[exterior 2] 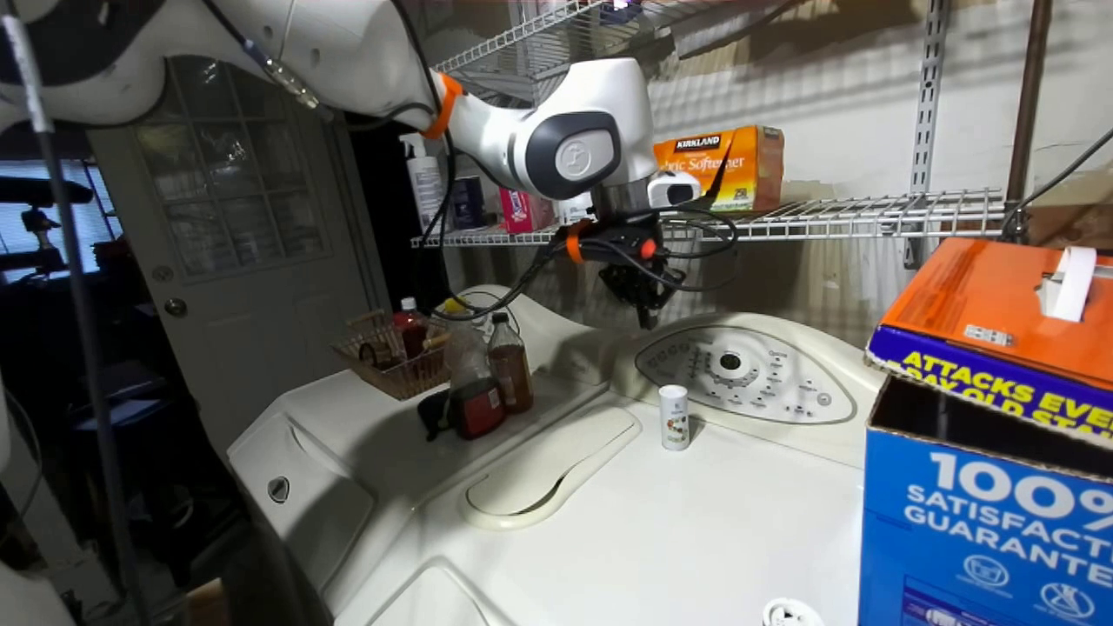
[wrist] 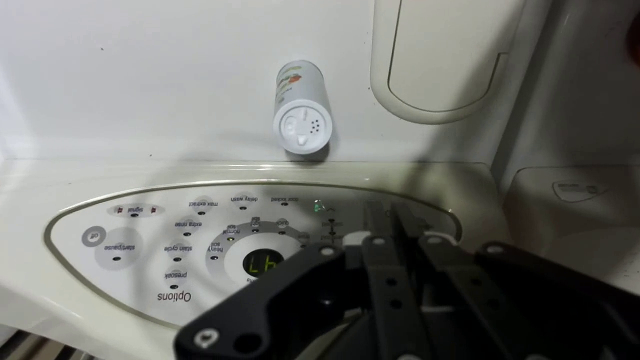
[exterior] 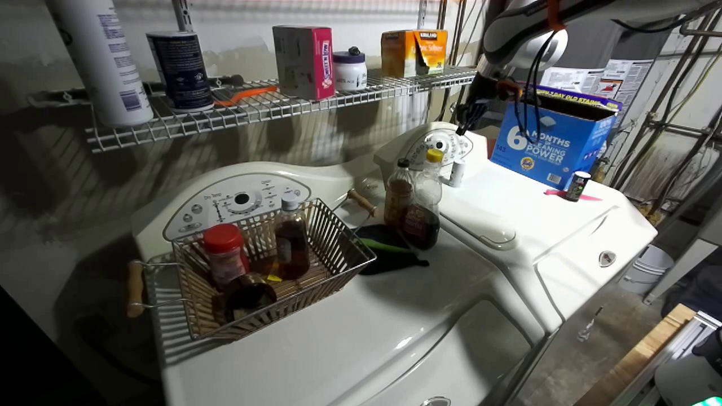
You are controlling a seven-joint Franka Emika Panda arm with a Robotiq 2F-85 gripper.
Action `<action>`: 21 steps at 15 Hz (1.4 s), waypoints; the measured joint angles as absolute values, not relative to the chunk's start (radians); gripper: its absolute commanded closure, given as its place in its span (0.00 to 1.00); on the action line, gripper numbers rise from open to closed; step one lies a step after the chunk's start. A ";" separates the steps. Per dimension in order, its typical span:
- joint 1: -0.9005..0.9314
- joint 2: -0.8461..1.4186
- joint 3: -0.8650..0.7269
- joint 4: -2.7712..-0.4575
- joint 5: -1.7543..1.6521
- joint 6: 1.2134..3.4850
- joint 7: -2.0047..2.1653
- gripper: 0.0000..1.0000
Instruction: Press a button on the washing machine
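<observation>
Black two-fingered gripper [wrist: 390, 209] empty, tips near-touching.
On the glossy white washing machine [exterior 2: 739, 513], the pale button panel [wrist: 207, 242] below should be pressed squarely, lightly.

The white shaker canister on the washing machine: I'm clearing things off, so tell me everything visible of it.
The canister is a slim white cylinder, cardboard or plastic by its look, standing upright on top of the washing machine, just in front of the control panel. Its side carries coloured pictures and print too blurred to read; its round lid has a cluster of small dark holes. Only the washing machine touches it.
</observation>
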State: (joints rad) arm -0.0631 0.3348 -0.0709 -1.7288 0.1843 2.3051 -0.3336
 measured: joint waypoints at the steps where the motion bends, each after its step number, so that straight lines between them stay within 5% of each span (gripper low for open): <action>1: -0.063 0.358 -0.067 -1.708 0.179 2.314 -0.304 1.00; 21: -0.075 0.531 -0.027 -1.541 0.143 2.347 -0.222 1.00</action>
